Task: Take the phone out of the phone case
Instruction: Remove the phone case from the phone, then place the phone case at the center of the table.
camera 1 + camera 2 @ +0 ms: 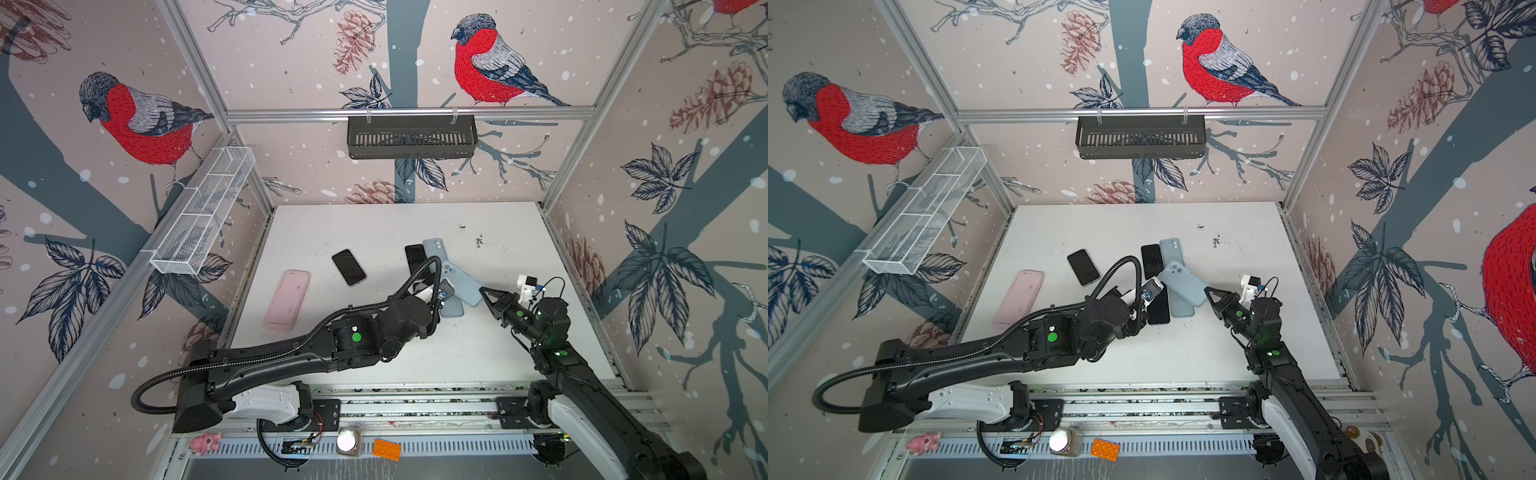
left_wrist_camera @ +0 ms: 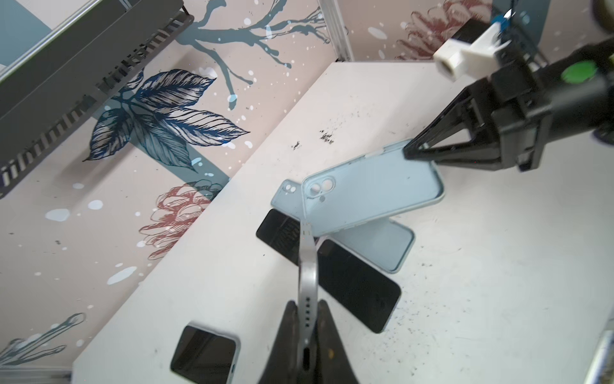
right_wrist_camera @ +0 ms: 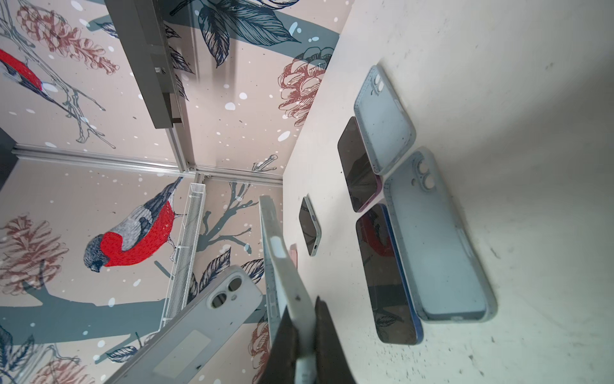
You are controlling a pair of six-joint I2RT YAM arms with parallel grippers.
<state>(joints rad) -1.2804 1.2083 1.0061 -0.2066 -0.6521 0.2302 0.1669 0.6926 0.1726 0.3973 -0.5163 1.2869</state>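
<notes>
My left gripper (image 2: pixel 307 309) is shut on the bottom end of a silver-grey phone (image 2: pixel 307 266), which I see edge-on in the left wrist view. The right wrist view shows the phone's (image 3: pixel 199 325) pale back with two camera lenses. My right gripper (image 1: pixel 485 293) is shut on the rim of a light blue phone case (image 1: pixel 463 284), empty and held tilted above the table. The case (image 2: pixel 372 196) hangs close beside the phone's top end, and the phone is outside it. In the right wrist view the case wall (image 3: pixel 282 266) sits between the jaws of my right gripper (image 3: pixel 304 309).
On the white table (image 1: pixel 374 332) lie a black phone (image 1: pixel 349 267), a pink case (image 1: pixel 287 299), another dark phone (image 1: pixel 415 257) and two more blue cases (image 1: pixel 434 247) (image 1: pixel 453 309) under the held things. A black basket (image 1: pixel 411 137) and a white wire basket (image 1: pixel 203 212) hang on the walls.
</notes>
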